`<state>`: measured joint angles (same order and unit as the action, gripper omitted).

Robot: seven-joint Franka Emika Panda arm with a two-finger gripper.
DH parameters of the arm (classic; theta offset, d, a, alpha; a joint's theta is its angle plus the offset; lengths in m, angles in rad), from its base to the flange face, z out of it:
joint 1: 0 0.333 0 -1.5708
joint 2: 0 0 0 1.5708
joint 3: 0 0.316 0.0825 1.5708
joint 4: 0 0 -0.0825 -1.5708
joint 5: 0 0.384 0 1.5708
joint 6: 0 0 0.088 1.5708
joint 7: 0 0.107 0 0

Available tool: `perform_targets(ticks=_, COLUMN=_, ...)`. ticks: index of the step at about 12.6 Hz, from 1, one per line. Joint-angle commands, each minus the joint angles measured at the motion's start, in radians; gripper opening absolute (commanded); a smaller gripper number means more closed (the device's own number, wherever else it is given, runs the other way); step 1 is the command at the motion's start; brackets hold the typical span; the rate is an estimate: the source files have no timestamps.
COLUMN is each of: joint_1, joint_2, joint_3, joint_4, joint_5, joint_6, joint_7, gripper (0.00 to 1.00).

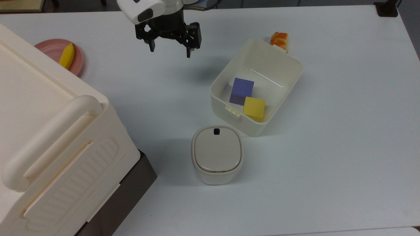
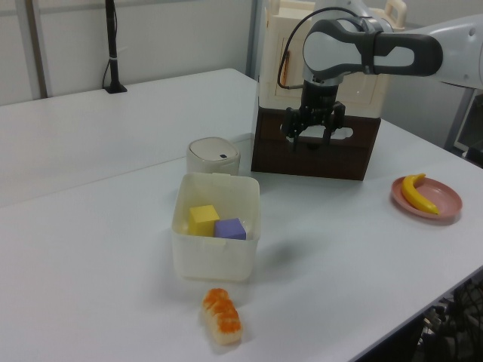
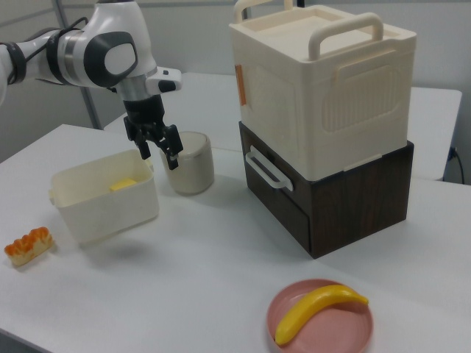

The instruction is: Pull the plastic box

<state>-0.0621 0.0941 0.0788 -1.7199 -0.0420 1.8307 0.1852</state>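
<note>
Meanwhile the black pincer [image 1: 169, 49] hangs wide apart, clear of the glossy round-cornered plastic box [image 1: 279, 70].

A cream-white plastic box [image 1: 259, 62] is seen on the white table [image 1: 344, 131], and inside it a purple cube [image 1: 241, 91] and a yellow cube [image 1: 254, 108] are held. Beside the box, a cream canister [image 1: 217, 154] is topped by a beige lid marked with a black dot, and a piece of sushi [image 1: 279, 39] is coloured orange over white. A yellow banana [image 1: 67, 56] is laid on a pink plate [image 1: 49, 47], a large cream bin [image 3: 324, 77] with ribbed sides is stacked on a dark brown wooden drawer unit [image 3: 331, 198], and the black gripper [image 1: 169, 47] is carried by a white and grey arm.
</note>
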Motion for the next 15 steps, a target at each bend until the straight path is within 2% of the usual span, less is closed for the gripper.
perform_targets(ticks=1, joint_1=-0.001, joint_2=-0.016, joint_3=0.012, joint_4=-0.026, joint_5=0.014, joint_6=0.018, joint_7=-0.009, gripper=1.00)
perform_targets(ticks=15, joint_1=0.005, joint_2=-0.024, joint_3=0.012, joint_4=-0.026, joint_5=0.028, joint_6=0.016, joint_7=-0.009, gripper=1.00)
